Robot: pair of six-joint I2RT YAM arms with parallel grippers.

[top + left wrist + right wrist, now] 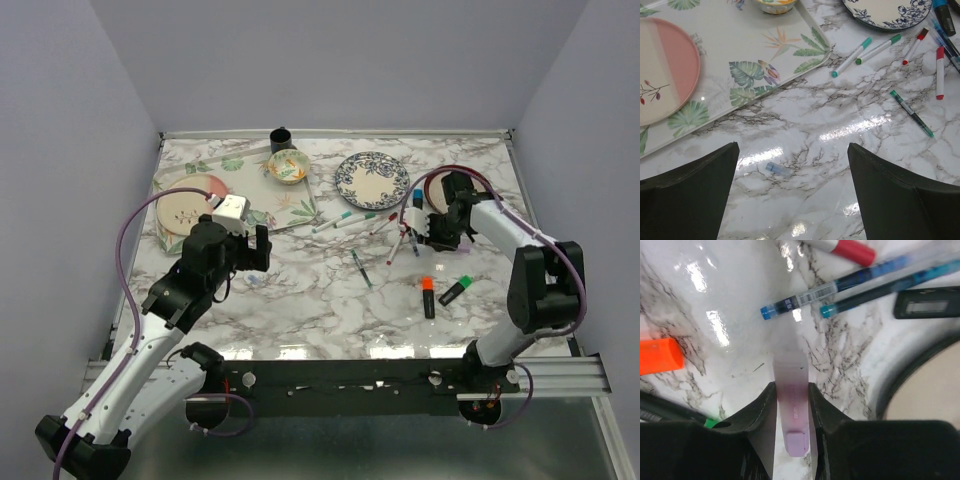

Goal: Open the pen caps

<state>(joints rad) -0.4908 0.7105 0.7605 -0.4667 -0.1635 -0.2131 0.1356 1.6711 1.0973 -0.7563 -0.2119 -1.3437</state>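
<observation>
My right gripper (428, 228) (792, 385) is shut on a translucent lilac piece (792, 410) that looks like a pen cap, held just above the marble. Below it lie two blue pens (835, 290), a red-ended pen (852, 250), a black highlighter body (927, 302) and an orange highlighter (660, 356) (428, 296). My left gripper (262, 248) (792, 146) is open and empty above a small pale blue cap (777, 169) lying on the table. Two teal-ended white pens (852, 56), two red-ended ones (940, 72) and a thin green pen (911, 113) (361, 268) lie further right.
A leaf-print tray (740, 40) at the back left carries a pink plate (185, 205) and a small bowl (288, 167). A black cup (281, 138) stands behind it. A blue patterned plate (372, 180) sits at the back centre. A green highlighter (455, 290) lies beside the orange one.
</observation>
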